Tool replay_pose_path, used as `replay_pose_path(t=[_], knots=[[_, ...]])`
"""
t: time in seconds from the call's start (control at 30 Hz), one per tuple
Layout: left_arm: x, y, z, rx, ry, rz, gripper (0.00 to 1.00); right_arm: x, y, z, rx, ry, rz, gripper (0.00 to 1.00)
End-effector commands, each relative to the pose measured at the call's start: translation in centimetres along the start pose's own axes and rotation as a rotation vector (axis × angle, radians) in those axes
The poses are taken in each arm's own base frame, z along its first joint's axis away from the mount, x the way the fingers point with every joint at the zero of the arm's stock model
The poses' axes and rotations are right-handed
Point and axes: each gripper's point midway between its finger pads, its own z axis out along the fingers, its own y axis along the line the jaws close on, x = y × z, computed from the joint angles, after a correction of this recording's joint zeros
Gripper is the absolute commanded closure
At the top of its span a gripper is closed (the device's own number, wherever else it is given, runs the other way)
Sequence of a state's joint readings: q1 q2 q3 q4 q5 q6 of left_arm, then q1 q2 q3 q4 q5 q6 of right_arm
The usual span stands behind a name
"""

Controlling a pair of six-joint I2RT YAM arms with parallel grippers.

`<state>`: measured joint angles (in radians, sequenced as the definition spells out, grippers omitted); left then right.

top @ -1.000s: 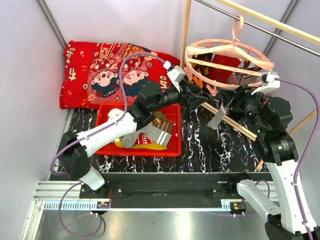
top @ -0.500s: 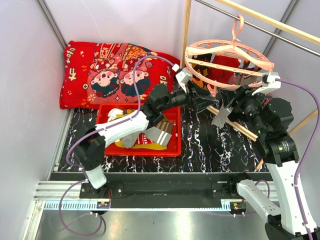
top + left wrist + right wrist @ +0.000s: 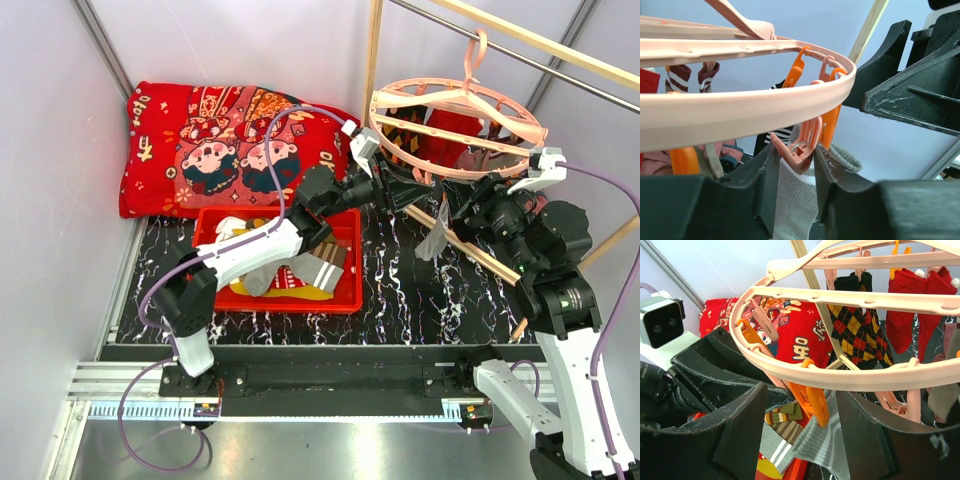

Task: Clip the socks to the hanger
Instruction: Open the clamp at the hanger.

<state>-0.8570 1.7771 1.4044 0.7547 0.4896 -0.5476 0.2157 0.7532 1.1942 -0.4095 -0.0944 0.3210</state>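
The pale-pink ring hanger point(image 3: 470, 92) hangs at the back right. My left gripper point(image 3: 405, 190) reaches under its near rim point(image 3: 740, 112). In the left wrist view the left gripper point(image 3: 796, 150) is shut on a pink clip point(image 3: 805, 147), squeezing it from both sides. A plain grey sock hangs just behind that clip. My right gripper point(image 3: 462, 212) faces it from the right, open. The same grey sock point(image 3: 832, 442) dangles between its wide-apart fingers under an orange clip point(image 3: 815, 402). What holds the sock up is unclear.
An argyle sock point(image 3: 860, 325) and a red sock point(image 3: 912, 305) hang on the hanger's far side. A red tray point(image 3: 345, 300) with several loose socks point(image 3: 315, 265) sits below my left arm. The red cartoon cushion point(image 3: 210, 140) lies behind it. A wooden pole point(image 3: 373, 50) stands beside the hanger.
My left arm has reached further right and up to the hanger's rim, and its jaws have closed onto the pink clip. The right gripper and grey sock have barely shifted.
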Motion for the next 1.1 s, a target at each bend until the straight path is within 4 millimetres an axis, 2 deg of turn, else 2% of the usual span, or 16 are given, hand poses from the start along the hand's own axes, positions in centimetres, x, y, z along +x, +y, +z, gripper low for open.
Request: replay_pose_path(t=[0.0,0.03,0.17,0.2,0.27,0.33,0.37,0.43,0.5,0.53,0.6,0.9,1.03,1.07], knots=[[-2.2,-1.8,0.7,0.072,-0.061,0.030,0.72,-1.5,0.6,-0.7,-0.015,-0.047,-0.020,0.34],[-2.1,-1.8,0.6,0.070,-0.059,0.028,0.77,-1.7,0.8,-0.8,-0.022,-0.049,-0.019,0.34],[-1.8,-2.0,0.4,0.047,-0.049,0.022,0.89,-2.0,1.3,-1.2,-0.044,-0.051,-0.019,0.34],[-2.2,-2.1,0.3,0.036,-0.053,0.042,0.90,-2.1,1.4,-1.3,-0.048,-0.051,-0.019,0.34],[-1.6,-1.8,0.3,-0.017,-0.027,0.047,0.93,-2.5,2.0,-1.7,-0.066,-0.052,-0.019,0.34],[-2.3,-1.4,0.1,-0.087,-0.034,0.113,0.94,-3.0,2.6,-2.1,-0.090,-0.053,-0.015,0.34],[-1.5,-1.4,0.1,-0.114,-0.002,0.146,0.94,-2.8,2.7,-2.1,-0.095,-0.033,-0.012,0.34],[-2.2,-1.2,-0.1,-0.175,-0.008,0.183,0.94,-2.9,3.6,-2.2,-0.131,-0.010,0.000,0.34],[-2.1,-1.2,-0.1,-0.222,0.023,0.220,0.94,-2.7,4.2,-2.5,-0.151,0.024,0.015,0.34],[-1.6,-0.5,-0.4,-0.270,0.049,0.224,0.94,-2.6,4.3,-2.4,-0.155,0.037,0.020,0.34],[-1.8,-0.9,-0.2,-0.289,0.058,0.264,0.95,-2.4,4.5,-2.7,-0.157,0.065,0.036,0.34],[-1.3,-2.0,0.5,-0.335,0.096,0.370,0.96,-0.4,4.7,-1.3,-0.154,0.181,0.124,0.42],[-1.3,-2.6,0.7,-0.321,0.102,0.390,0.96,0.6,3.9,-0.8,-0.113,0.208,0.150,0.42],[-1.4,-2.3,0.6,-0.344,0.101,0.395,0.96,0.7,3.8,-0.7,-0.106,0.213,0.163,0.42]])
